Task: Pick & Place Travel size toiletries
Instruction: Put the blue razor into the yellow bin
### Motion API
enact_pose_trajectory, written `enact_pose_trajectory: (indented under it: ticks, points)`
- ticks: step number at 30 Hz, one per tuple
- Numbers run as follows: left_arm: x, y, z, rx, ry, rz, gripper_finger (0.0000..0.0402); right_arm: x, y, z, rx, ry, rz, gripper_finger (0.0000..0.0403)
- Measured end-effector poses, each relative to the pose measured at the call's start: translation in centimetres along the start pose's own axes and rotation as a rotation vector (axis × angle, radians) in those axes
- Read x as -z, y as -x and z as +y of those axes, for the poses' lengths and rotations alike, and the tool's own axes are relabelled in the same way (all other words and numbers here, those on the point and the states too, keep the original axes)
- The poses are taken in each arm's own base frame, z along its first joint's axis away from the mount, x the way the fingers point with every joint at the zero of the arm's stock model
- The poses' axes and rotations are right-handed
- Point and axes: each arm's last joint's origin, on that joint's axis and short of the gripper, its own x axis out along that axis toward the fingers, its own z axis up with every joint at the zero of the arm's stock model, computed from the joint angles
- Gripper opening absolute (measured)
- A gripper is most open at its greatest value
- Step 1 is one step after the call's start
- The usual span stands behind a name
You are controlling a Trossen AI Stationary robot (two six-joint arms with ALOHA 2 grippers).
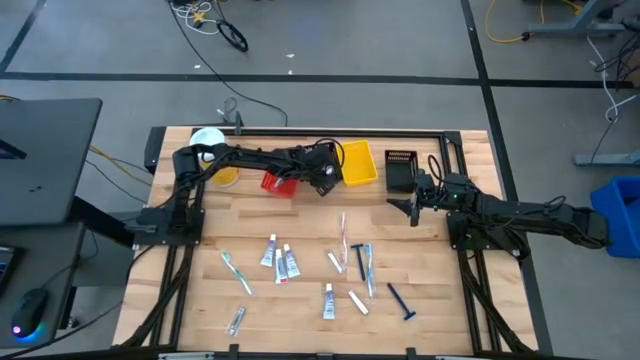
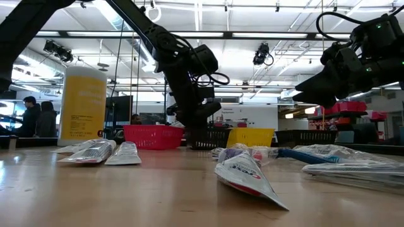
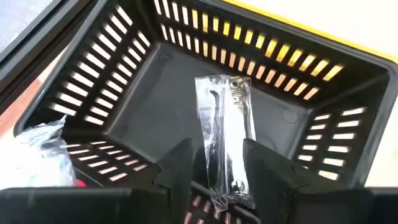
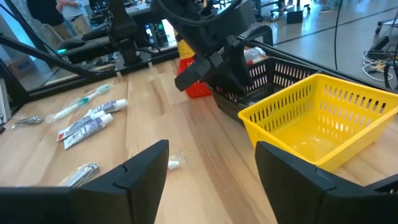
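Left gripper (image 3: pixel 217 171) over the black bin (image 3: pixel 143 93): jaws parted, clear packet (image 3: pixel 225 140) dropping; retract vertically. Right gripper (image 4: pixel 211 165) open.

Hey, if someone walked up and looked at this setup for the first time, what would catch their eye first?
Probably the left gripper, open over the black slotted bin at the table's far edge, with a clear-wrapped item between its fingers. Next, the bright yellow bin beside it, in front of the open right gripper, and the scatter of toothpaste tubes and wrapped toothbrushes across the near half of the wooden table.
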Motion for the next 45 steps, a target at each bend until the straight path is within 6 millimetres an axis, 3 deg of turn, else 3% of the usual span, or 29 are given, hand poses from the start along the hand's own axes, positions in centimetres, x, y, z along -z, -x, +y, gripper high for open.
enact_pose_trajectory:
  ticks: [4, 10, 15, 19, 25, 32, 39, 45]
  points:
    - [-0.9, 1.3, -0.1, 0.005, -0.005, -0.011, 0.0162, 0.0, 0.0, 0.0, 0.000, 0.000, 0.000, 0.0250]
    - [-2.1, 5.6, -0.2, -0.026, 0.035, -0.025, 0.0152, 0.0, 0.0, 0.0, 0.001, -0.001, 0.004, 0.0264]
    - [-1.3, 9.6, -0.3, -0.095, 0.039, 0.019, 0.0133, 0.3, 0.0, -0.1, 0.006, -0.005, 0.032, 0.0268]
    - [0.2, 11.1, -0.3, -0.086, 0.042, 0.031, 0.0116, 0.6, 0.0, -0.1, 0.011, -0.010, 0.057, 0.0262]
    - [3.9, 10.3, 0.5, -0.062, 0.095, 0.017, 0.0092, 0.6, 0.0, 0.0, -0.008, -0.037, 0.062, 0.0244]
    - [6.9, 9.2, 2.3, 0.024, 0.196, -0.121, 0.0082, 0.4, 0.0, 0.2, -0.076, -0.055, 0.056, 0.0232]
    - [7.6, 8.4, 4.2, -0.011, 0.227, -0.115, 0.0084, -0.8, -0.2, 1.5, -0.175, -0.014, -0.071, 0.0249]
    - [6.8, 8.5, 4.2, 0.014, 0.223, -0.177, 0.0084, -0.8, -0.7, 2.7, -0.223, -0.005, -0.094, 0.0256]
